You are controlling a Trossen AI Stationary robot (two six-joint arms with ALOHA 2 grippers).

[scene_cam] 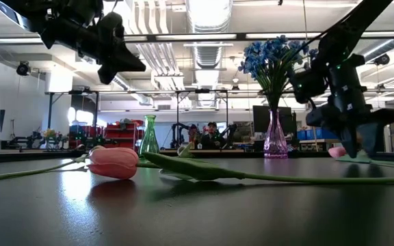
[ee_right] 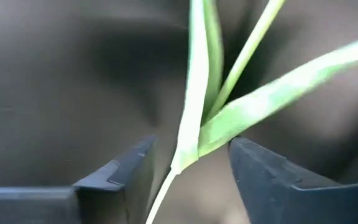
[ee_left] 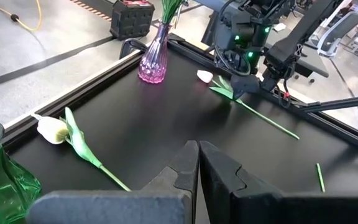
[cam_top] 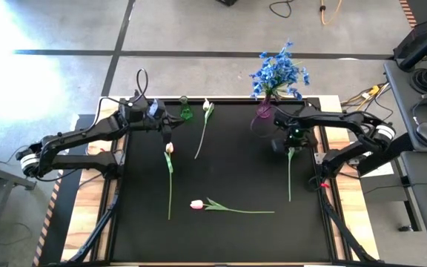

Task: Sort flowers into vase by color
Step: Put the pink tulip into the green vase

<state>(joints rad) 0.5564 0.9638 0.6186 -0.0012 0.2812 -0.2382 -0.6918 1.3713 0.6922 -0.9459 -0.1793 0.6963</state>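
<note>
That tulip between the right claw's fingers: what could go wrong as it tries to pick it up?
1. The right gripper straddles the tulip where the leaves fork from the thin stem. It may pinch only a leaf, so the flower could dangle or slip.
2. The purple vase with the blue flowers stands close by. A swinging long stem might knock it over.
3. The left gripper waits shut near the green vase, so it probably cannot help.

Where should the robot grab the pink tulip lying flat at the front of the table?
Probably the thin green stem, just past the leaves, coming straight down from above. The pink artificial tulip lies flat on the black table, its stem bare beyond the leaves and nothing close by. The soft blossom would likely squash.
</note>
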